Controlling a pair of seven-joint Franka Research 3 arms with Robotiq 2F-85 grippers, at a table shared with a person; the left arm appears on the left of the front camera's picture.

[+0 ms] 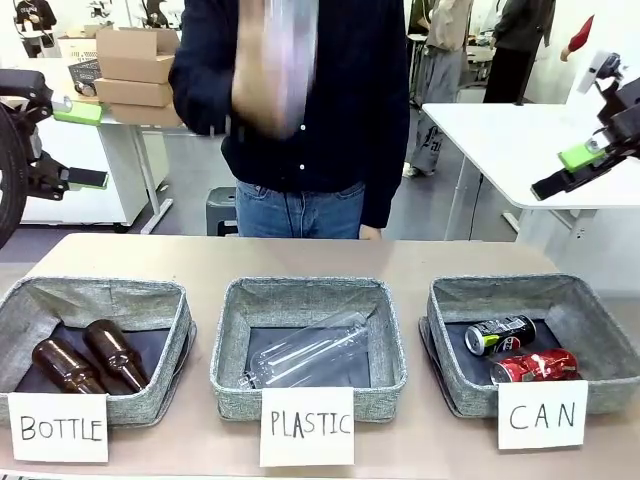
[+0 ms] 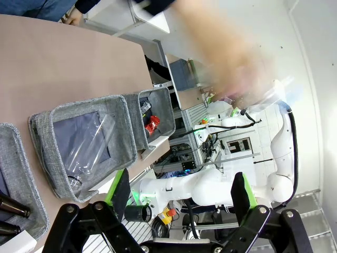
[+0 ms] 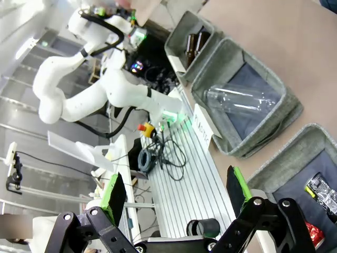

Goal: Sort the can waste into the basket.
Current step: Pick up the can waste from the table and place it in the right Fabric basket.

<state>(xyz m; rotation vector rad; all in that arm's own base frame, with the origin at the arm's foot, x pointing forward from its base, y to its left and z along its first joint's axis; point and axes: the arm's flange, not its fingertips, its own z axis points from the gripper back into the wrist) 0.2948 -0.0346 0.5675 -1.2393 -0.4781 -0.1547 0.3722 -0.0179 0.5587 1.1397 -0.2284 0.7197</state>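
While both cans already lie inside the grey fabric basket carded "CAN" (image 1: 590, 300), the sorting looks essentially finished: the black and silver drink can with green-yellow print (image 1: 500, 334) rests toward the basket's back, and the red drink can with white markings (image 1: 534, 366) lies just in front of it, the two nearly touching. Neither arm carries anything. The left gripper (image 2: 179, 197) has its green-padded fingers spread wide with nothing between them, and the right gripper (image 3: 174, 192) is likewise spread and empty.

My judgement is that the sensible thing now is to keep both arms high and clear of the table, because the person's blurred hand (image 1: 270, 70) is waving a clear plastic bottle (image 1: 292, 55) above the middle of the table; any reach across would risk a collision.

From the front, the cards and the brown glass bottles (image 1: 85, 360) in the "BOTTLE" basket (image 1: 100, 290) read plainly, as does the clear bottle lying in the "PLASTIC" basket (image 1: 305, 295). That view shows each gripper only side-on at the picture's edges. Only the wrist views show the finger gaps head-on, though there the cans appear small.
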